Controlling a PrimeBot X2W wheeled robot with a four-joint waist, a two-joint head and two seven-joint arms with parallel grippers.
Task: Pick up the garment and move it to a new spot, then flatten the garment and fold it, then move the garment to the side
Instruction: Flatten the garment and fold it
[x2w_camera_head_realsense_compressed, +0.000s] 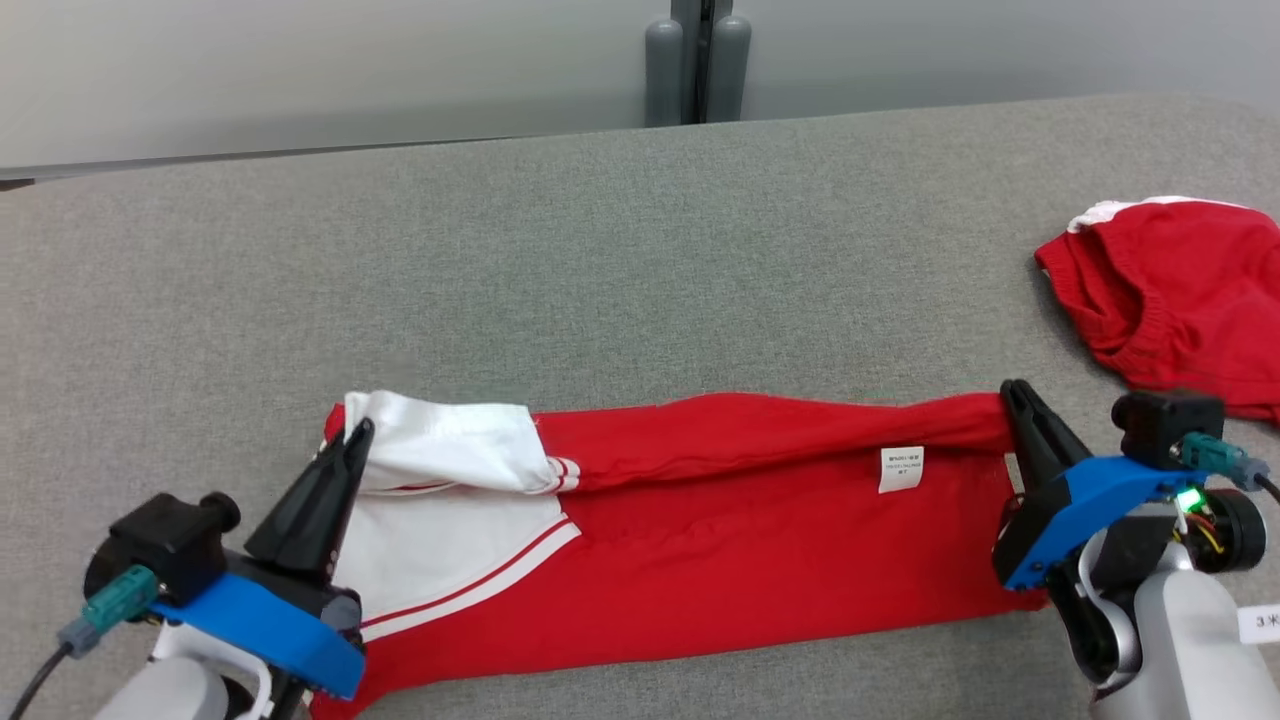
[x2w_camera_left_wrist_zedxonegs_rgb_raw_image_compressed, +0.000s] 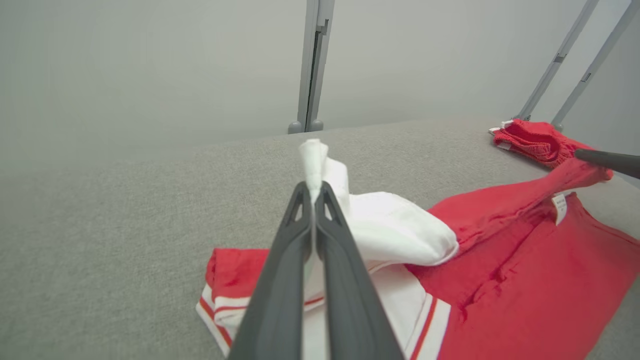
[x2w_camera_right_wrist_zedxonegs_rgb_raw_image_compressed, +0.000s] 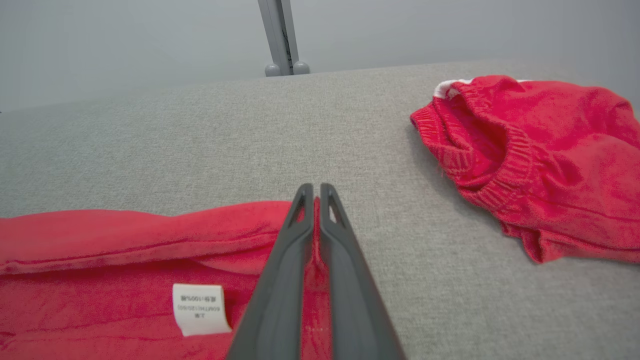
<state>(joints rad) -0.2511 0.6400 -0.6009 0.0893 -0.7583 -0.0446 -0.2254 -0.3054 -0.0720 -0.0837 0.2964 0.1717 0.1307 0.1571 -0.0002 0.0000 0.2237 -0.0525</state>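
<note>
Garment (x2w_camera_head_realsense_compressed: 700, 540) at lower centre is being gripped along its upper edge by left end effector (x2w_camera_head_realsense_compressed: 360, 428) and right end effector (x2w_camera_head_realsense_compressed: 1010, 388), apparently mid-fold; side move pending.

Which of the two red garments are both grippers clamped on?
The red-and-white garment stretched out in front, with a white label; the other red garment lies bunched, untouched, at the right.
</note>
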